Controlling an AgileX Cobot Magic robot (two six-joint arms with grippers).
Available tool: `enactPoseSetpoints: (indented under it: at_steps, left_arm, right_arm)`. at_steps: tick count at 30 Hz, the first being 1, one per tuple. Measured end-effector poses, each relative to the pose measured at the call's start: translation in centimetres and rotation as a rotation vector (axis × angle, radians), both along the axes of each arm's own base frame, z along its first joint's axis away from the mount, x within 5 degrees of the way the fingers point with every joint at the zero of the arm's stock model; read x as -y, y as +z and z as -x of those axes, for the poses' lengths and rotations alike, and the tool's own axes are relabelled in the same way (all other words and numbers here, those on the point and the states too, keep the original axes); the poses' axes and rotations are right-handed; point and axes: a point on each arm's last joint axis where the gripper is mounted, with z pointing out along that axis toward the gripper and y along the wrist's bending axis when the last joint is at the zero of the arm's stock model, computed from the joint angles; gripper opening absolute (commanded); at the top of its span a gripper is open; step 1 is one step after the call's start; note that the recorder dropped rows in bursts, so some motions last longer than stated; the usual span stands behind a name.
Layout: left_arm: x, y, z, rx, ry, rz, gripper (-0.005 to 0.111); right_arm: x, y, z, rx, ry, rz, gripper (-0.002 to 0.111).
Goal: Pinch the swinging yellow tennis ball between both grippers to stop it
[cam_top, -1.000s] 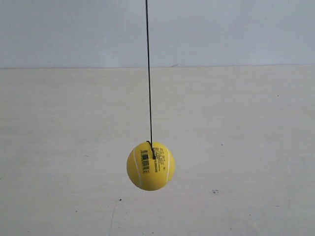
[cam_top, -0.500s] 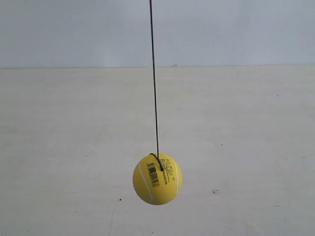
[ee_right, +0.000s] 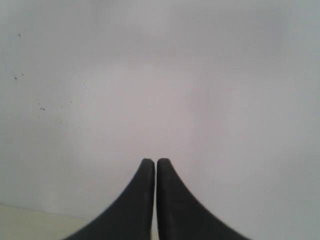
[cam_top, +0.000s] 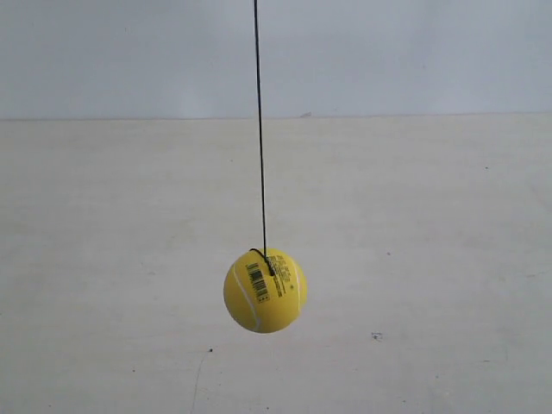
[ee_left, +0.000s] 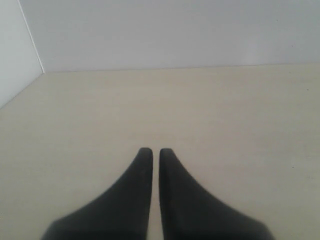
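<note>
The yellow tennis ball [cam_top: 265,291] hangs on a thin black string [cam_top: 260,129] above the pale table, its barcode and white seam facing the exterior camera. Neither arm shows in the exterior view. In the left wrist view my left gripper [ee_left: 151,150] is shut, with its black fingers side by side over the bare tabletop and no ball in sight. My right gripper [ee_right: 151,160] is also shut on nothing, pointing at a plain white wall. The ball shows in neither wrist view.
A pale wooden table [cam_top: 414,224] runs back to a white wall [cam_top: 388,52]. In the left wrist view the table [ee_left: 225,115] meets white walls at a corner [ee_left: 42,72].
The ball swung right and lower half a second ago, then came back left and slightly up to about where it hung a second ago. Its barcode has turned a little.
</note>
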Motion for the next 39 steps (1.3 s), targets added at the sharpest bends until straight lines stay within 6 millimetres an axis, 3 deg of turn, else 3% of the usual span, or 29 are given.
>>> enactPoseSetpoints:
  at_steps: [4, 11, 13, 39]
  left_arm:
    - [0.0, 0.0, 0.0, 0.000, 0.000, 0.000, 0.005]
    - [0.0, 0.0, 0.0, -0.001, 0.000, 0.000, 0.005]
    - [0.0, 0.0, 0.0, -0.002, 0.000, 0.000, 0.005]
    - [0.0, 0.0, 0.0, -0.005, 0.000, 0.001, 0.005]
  right_arm:
    - [0.2, -0.9, -0.3, -0.095, -0.046, 0.056, 0.000]
    - [1.0, -4.9, -0.6, -0.543, -0.178, 0.061, 0.000]
    - [1.0, -5.5, -0.6, -0.590, -0.180, 0.072, 0.000]
    - [1.0, -5.7, -0.5, -0.624, -0.172, -0.021, 0.000]
